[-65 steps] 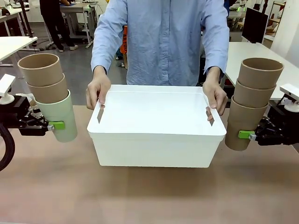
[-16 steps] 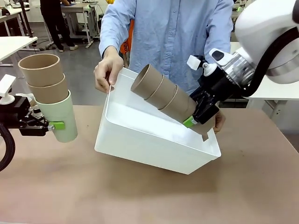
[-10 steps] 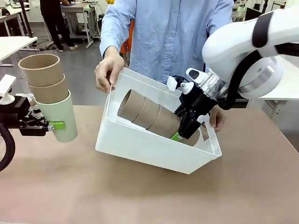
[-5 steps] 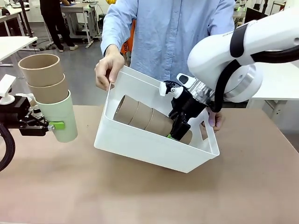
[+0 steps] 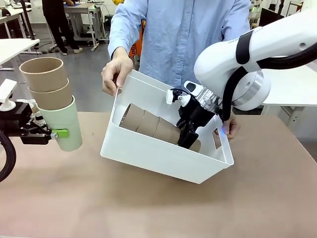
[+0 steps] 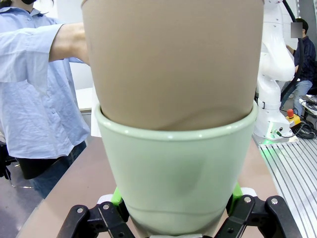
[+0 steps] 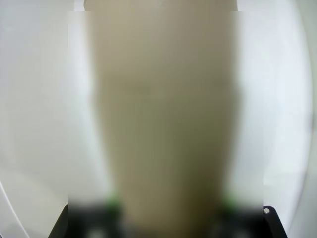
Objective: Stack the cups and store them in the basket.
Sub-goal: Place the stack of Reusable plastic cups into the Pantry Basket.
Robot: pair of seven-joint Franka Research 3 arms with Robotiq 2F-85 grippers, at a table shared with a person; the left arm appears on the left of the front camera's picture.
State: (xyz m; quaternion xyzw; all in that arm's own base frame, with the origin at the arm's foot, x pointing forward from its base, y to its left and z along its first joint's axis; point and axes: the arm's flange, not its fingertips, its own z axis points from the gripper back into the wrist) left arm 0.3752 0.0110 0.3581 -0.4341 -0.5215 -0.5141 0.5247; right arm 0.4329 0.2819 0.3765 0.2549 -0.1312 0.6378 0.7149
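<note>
Squeezing the mint cup (image 6: pixel 176 163) are left gripper (image 6: pixel 176 194) jaws (right gripper (image 5: pixel 186 141) unclear).

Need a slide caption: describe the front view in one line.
Person holds white basket tilted; right claw at tan cup stack inside, left claw holds mint-based stack.

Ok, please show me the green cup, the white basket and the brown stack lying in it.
green cup (image 5: pixel 67 119), front view, its side wall.
white basket (image 5: pixel 148 151), front view, its near wall.
brown stack (image 5: pixel 148 123), front view, middle cup.
</note>
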